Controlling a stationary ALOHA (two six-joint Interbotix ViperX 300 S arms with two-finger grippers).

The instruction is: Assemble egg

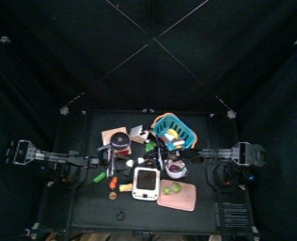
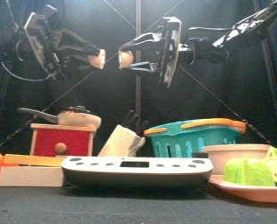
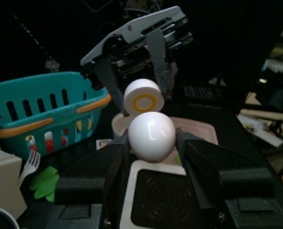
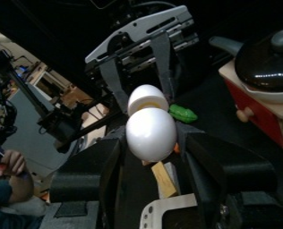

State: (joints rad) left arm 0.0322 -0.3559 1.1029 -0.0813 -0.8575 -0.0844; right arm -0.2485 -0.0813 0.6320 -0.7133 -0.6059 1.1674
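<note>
- Near, above the table [image 2: 129, 206]: toy cooktop, basket [image 2: 195, 136].
- Beyond, aloft: left tool [image 2: 97, 59] grasps one egg half [image 2: 97, 59], right tool [image 2: 131, 59] the other half [image 2: 128, 59], slightly apart.
- Line up rims squarely, then press straight together, I'd say.

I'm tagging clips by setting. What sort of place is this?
Probably a robot test bench, not a real kitchen: black curtains pen in a small table crowded with play-kitchen things, such as a teal basket and a toy cooktop, while two arms work above.
</note>
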